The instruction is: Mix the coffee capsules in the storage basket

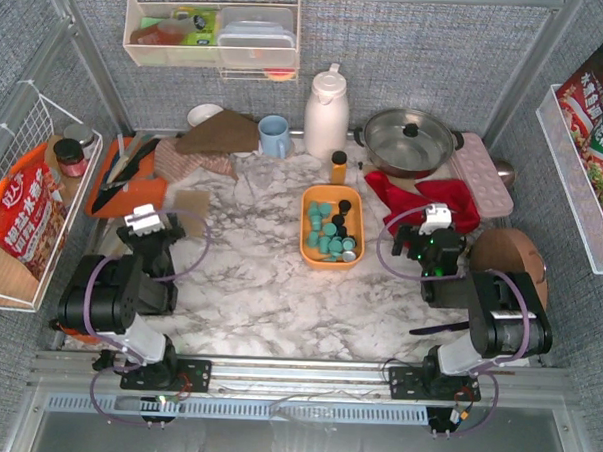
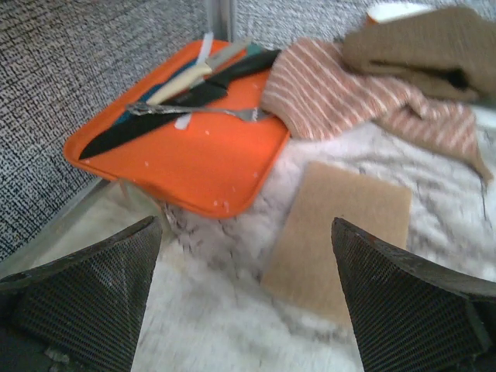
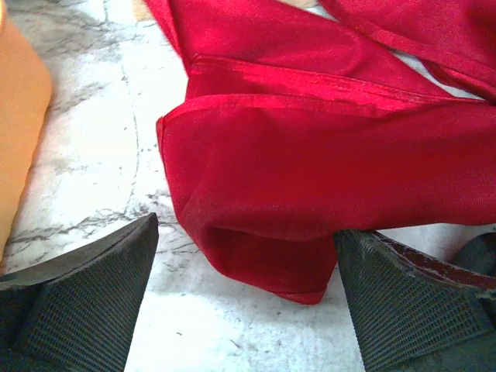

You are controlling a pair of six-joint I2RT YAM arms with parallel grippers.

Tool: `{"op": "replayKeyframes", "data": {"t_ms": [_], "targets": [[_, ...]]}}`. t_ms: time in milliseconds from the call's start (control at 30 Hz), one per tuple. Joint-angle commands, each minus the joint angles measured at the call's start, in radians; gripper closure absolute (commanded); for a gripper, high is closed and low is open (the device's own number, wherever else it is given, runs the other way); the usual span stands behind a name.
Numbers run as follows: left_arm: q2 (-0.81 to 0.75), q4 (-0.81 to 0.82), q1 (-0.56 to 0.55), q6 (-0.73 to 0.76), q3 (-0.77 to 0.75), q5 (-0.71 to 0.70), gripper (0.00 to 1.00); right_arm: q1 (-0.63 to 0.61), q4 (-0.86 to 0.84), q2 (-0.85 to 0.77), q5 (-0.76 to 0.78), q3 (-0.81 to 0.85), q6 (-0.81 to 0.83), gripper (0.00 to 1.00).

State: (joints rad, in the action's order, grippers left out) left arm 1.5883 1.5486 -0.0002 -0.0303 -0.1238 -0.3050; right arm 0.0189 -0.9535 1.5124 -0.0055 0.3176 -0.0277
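the orange basket (image 1: 304, 236) sits mid-table (image 1: 249, 274), and the coffee capsules (image 1: 329, 230) lie loose inside it: mostly teal, with a few black ones toward its right side. both grippers are well apart from it. the left gripper (image 1: 142, 219) is off to the basket's left and the right gripper (image 1: 437, 214) is to its right, over a red cloth (image 1: 423, 196). each has its jaws spread wide and nothing in them.

the capsules look light, hard and smooth — i'd guess they skid and roll at a nudge, so stirring them from above with a fingertip seems easier than pinching one. the basket looks light too and may slide, so its low wall might want steadying. there's open table on the basket's near side and to its left — a small bottle (image 1: 338, 168) stands just behind it.
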Motion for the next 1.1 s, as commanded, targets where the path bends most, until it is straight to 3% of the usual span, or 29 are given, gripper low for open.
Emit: {"op": "replayKeyframes", "data": {"t_ms": [0,233,400,1067], "targets": [[-0.015,-0.155,0.006,-0.089,-0.091,-0.123,0.01,0.000,0.019,0.000,-0.092,0.016,0.025,0.01],[-0.012,-0.146,0.008,-0.085,-0.088,-0.122,0.01,-0.001,0.095,0.007,-0.108,0.059,0.031,0.01],[-0.011,-0.141,0.007,-0.085,-0.086,-0.121,0.01,-0.001,0.159,0.008,-0.035,0.095,0.002,0.01],[-0.011,-0.142,0.007,-0.083,-0.086,-0.122,0.01,-0.002,0.166,0.013,-0.010,0.102,-0.005,0.01]]}}
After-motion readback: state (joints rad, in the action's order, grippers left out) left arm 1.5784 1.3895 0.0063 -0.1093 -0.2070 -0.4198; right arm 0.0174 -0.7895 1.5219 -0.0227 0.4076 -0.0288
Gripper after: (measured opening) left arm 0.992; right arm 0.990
